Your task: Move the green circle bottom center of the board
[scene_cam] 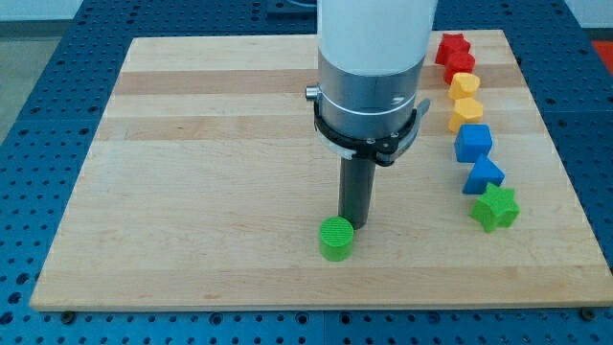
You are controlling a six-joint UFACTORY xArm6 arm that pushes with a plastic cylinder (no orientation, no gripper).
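The green circle point(336, 239) lies on the wooden board point(211, 172), near the bottom edge and a little right of centre. My tip point(355, 226) stands just above and to the right of it, at or very near its upper right rim. The white and grey arm body rises above the rod and hides part of the board's upper middle.
A column of blocks runs down the view's right: a red star point(451, 45), a second red block point(461, 65), two yellow blocks point(465, 84) point(466, 111), a blue cube point(472, 142), a blue triangle point(484, 174) and a green star point(495, 207).
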